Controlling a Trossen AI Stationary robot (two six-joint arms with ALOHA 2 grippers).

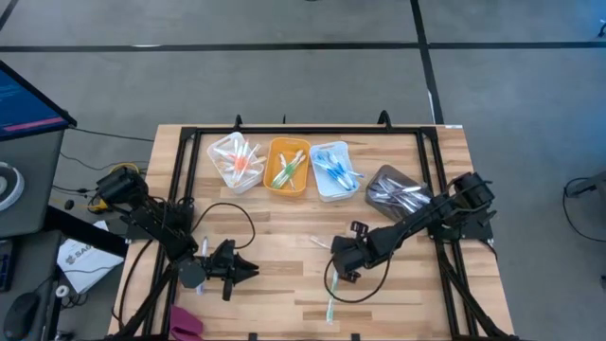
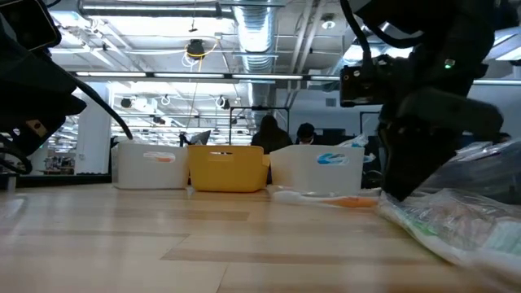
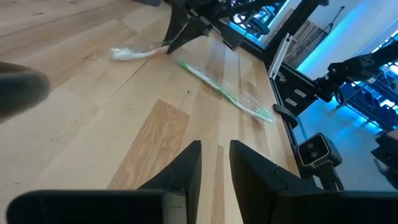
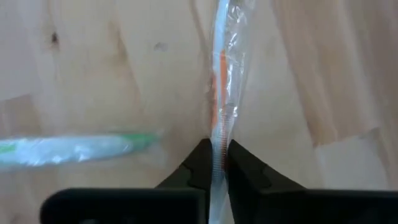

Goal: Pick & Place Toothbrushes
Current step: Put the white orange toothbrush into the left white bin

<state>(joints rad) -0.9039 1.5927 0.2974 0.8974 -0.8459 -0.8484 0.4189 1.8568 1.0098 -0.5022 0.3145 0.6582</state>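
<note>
While the right claw point(image 4: 215, 163) sits low over the wooden counter point(image 1: 284, 256), its two dark fingers are pressed in on an orange toothbrush point(image 4: 222, 93) in a clear wrapper, pinching it near one end. Just beside that spot lies a green toothbrush point(image 4: 74, 148), also wrapped; its far end is cut off at the edge of the right wrist view. From above, the right claw point(image 1: 341, 260) covers the grip entirely, and only the green toothbrush point(image 1: 330, 303) shows near the front edge. The left claw point(image 1: 248, 271) hovers at the front left of the counter, pointing toward the right one, its fingers point(image 3: 186, 165) narrowly parted around nothing.

Along the back stand three bins with more toothbrushes: a white bin point(image 1: 216, 152) with orange-pink ones, a yellow bin point(image 1: 272, 166) with green ones, and a second white bin point(image 1: 317, 175) with blue ones. A grey tray point(image 1: 379, 178) beside them holds wrapped pieces too blurred to sort out. In the low view, a crinkled wrapper point(image 2: 456, 220) fills the right foreground out of focus, and the right arm blocks what lies behind it.
</note>
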